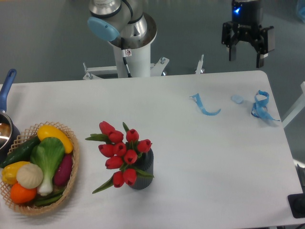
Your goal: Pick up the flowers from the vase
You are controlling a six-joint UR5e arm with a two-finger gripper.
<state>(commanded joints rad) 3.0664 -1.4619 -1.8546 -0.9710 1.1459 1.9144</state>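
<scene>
The flowers (121,155) look light and springy, most likely artificial, so I judge they will lift with little force but may splay or slip if pinched by a single bud. The best hold is probably low on the gathered stems, just above the mouth of the vase (141,172), where the bunch is narrowest and stiffest; the buds and long leaves would give way under the fingers. The vase is short and may tip or come up with the stems if they sit tight, so a straight upward pull seems wise. The bunch shows red tulip buds packed close, with green leaves fanning out to the left and lower left, spreading wider than the vase and leaning over its left side. The vase is dark grey, ribbed and upright, standing on the white table (190,157) near the front edge, just right of the wicker basket (71,183) of vegetables. The gripper (247,40) hangs far up and to the right of the vase, beyond the table's back edge, its two fingers spread apart and holding nothing.
</scene>
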